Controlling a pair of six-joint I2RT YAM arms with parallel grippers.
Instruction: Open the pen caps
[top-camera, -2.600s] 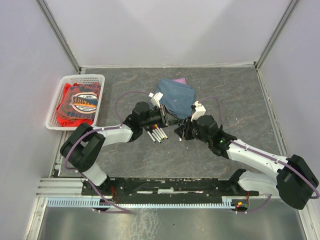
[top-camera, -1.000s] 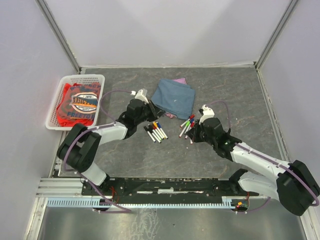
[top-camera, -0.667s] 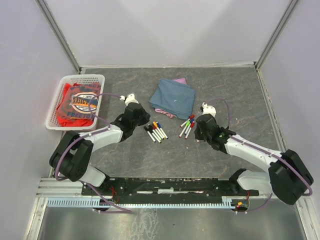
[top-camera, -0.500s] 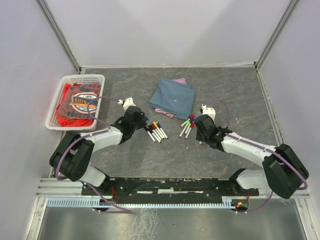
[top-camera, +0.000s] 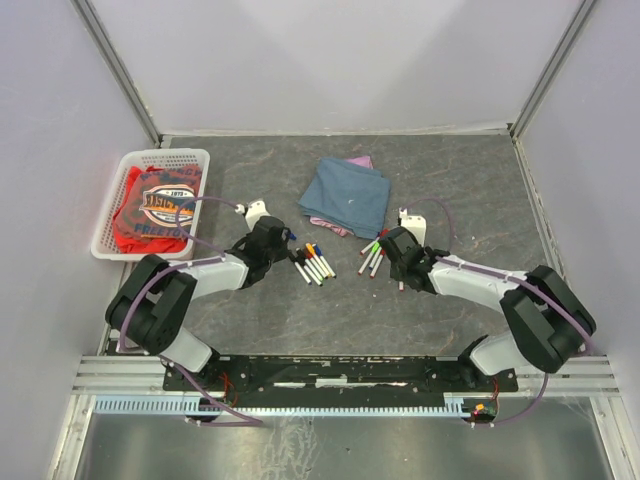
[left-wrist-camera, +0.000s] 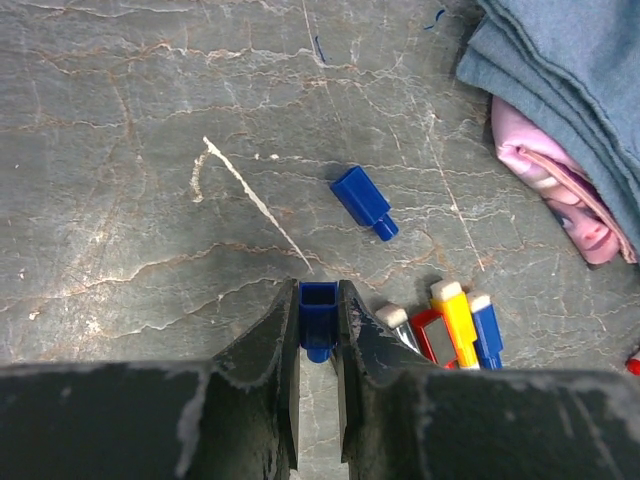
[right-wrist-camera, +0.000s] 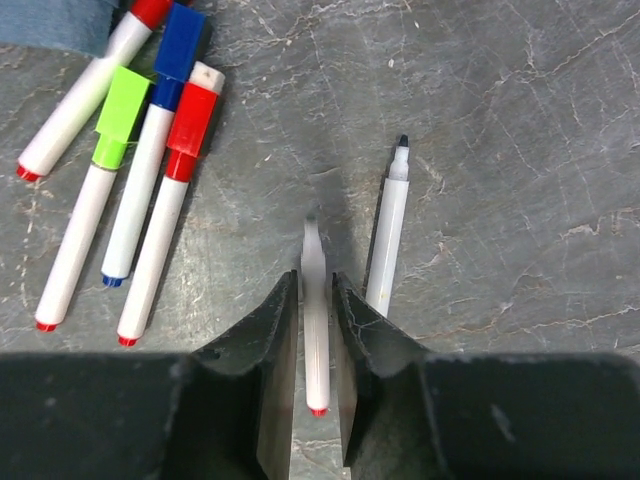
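Left fingers (left-wrist-camera: 272, 345): pinched on blue cap (left-wrist-camera: 318, 312) | right fingers (right-wrist-camera: 270, 350): opening around uncapped pen (right-wrist-camera: 314, 290) | capped pens (right-wrist-camera: 143, 175): on bench (right-wrist-camera: 500, 150), 10 o'clock of right fingers | handling: light, stiff, likely slick plastic; grip barrel mid-length, cap by its sides

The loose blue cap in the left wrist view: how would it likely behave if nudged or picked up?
The loose blue cap looks flat-sided, so it would probably slide or pivot rather than roll. It is tiny, so likely very light and easily flicked away. Its twin in the left pincer shows no squashing, suggesting stiff plastic.
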